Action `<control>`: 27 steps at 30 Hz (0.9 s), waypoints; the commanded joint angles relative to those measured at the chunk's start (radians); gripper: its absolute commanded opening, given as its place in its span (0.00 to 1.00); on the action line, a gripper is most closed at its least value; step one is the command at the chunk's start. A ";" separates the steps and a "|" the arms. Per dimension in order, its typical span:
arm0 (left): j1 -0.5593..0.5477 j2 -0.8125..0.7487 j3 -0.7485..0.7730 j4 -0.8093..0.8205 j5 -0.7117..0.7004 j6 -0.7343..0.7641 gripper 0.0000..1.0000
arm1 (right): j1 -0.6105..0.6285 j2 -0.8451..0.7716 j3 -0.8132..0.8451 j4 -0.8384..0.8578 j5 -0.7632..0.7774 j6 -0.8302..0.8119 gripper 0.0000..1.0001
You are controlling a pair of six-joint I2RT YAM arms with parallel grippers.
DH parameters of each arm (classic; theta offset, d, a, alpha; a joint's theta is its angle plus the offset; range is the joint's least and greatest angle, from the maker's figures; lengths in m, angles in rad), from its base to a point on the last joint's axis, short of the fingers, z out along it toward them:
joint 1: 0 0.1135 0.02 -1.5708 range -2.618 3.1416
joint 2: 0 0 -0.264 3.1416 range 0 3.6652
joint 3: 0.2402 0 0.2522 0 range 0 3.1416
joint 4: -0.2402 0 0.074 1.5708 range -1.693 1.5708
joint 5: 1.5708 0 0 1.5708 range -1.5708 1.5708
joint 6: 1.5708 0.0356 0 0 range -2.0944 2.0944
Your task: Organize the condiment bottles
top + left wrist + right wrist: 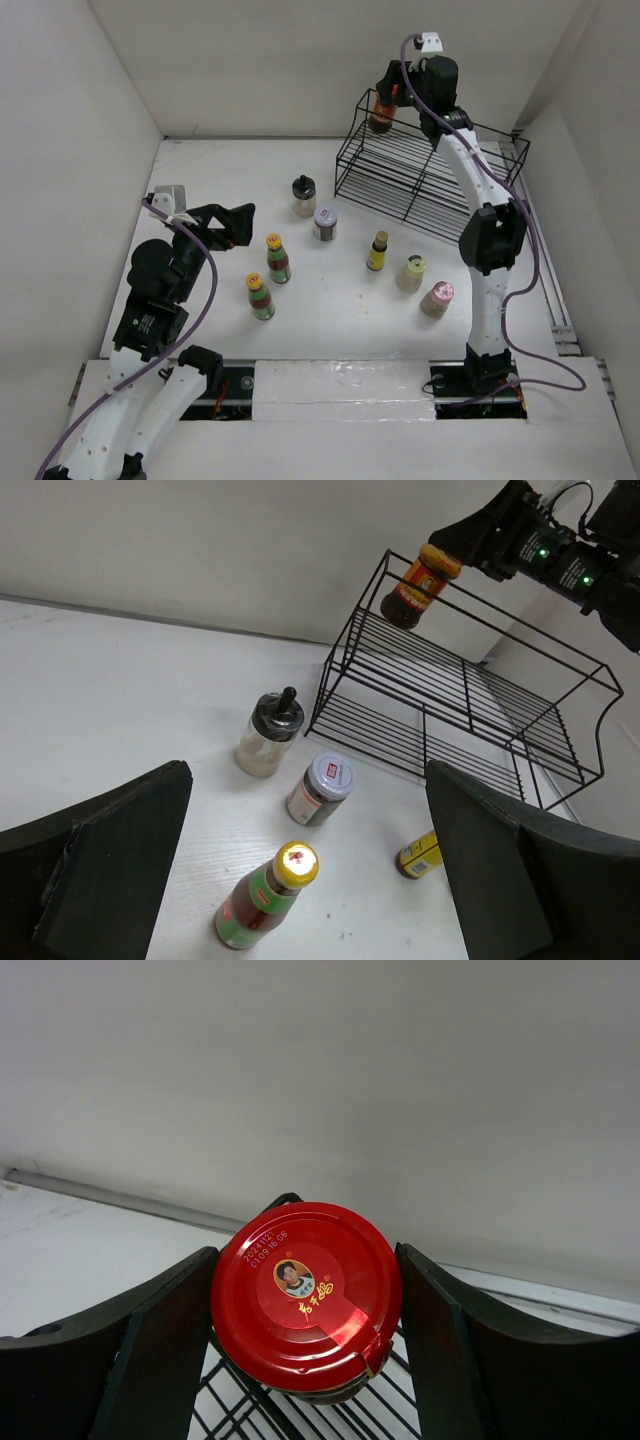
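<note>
My right gripper (392, 97) is shut on the red-lidded jar (381, 113), held tilted over the far left corner of the black wire rack (430, 172). In the right wrist view both fingers (165, 1345) press the red lid (305, 1295). On the table stand the black-capped clear bottle (304, 196), the purple-lidded jar (325, 223), two yellow-capped red-green bottles (278, 258) (260, 296), the yellow dark-capped bottle (377, 251), the cream bottle (411, 272) and the pink-capped one (437, 298). My left gripper (240, 222) hangs open left of them, holding nothing.
White walls enclose the table on three sides. The rack (470, 705) has two wire shelves with nothing on them. In the left wrist view a yellow-capped bottle (268, 895) stands nearest between my fingers, with the purple-lidded jar (320, 789) beyond it.
</note>
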 commanded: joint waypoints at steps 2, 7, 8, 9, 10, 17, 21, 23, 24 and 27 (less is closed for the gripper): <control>0.002 0.002 -0.002 0.056 0.011 -0.007 1.00 | 0.017 -0.038 -0.001 0.181 0.019 -0.028 0.48; 0.002 0.002 -0.002 0.056 0.011 -0.007 1.00 | 0.017 -0.019 -0.011 0.170 0.020 -0.037 0.52; 0.002 0.002 -0.002 0.056 0.011 -0.007 1.00 | 0.026 -0.019 -0.021 0.170 0.020 -0.037 0.53; 0.002 0.002 -0.002 0.056 0.011 -0.007 1.00 | 0.026 -0.019 -0.021 0.170 0.020 -0.037 0.55; 0.002 0.002 -0.002 0.056 0.011 -0.007 1.00 | 0.026 -0.010 -0.021 0.161 0.020 -0.037 0.57; 0.002 0.002 -0.002 0.056 0.011 -0.007 1.00 | 0.035 -0.021 -0.023 0.161 0.020 -0.037 0.79; 0.002 0.002 -0.002 0.056 0.011 -0.007 1.00 | 0.035 -0.083 -0.023 0.152 0.010 -0.037 0.88; 0.002 0.002 -0.002 0.056 0.011 -0.007 1.00 | 0.035 -0.120 -0.041 0.152 0.001 -0.048 0.90; 0.002 0.002 -0.002 0.056 0.011 -0.007 1.00 | 0.035 -0.167 -0.060 0.152 0.001 -0.065 0.90; 0.002 0.002 -0.002 0.047 0.002 -0.017 1.00 | 0.035 -0.288 -0.191 0.152 0.010 -0.090 0.84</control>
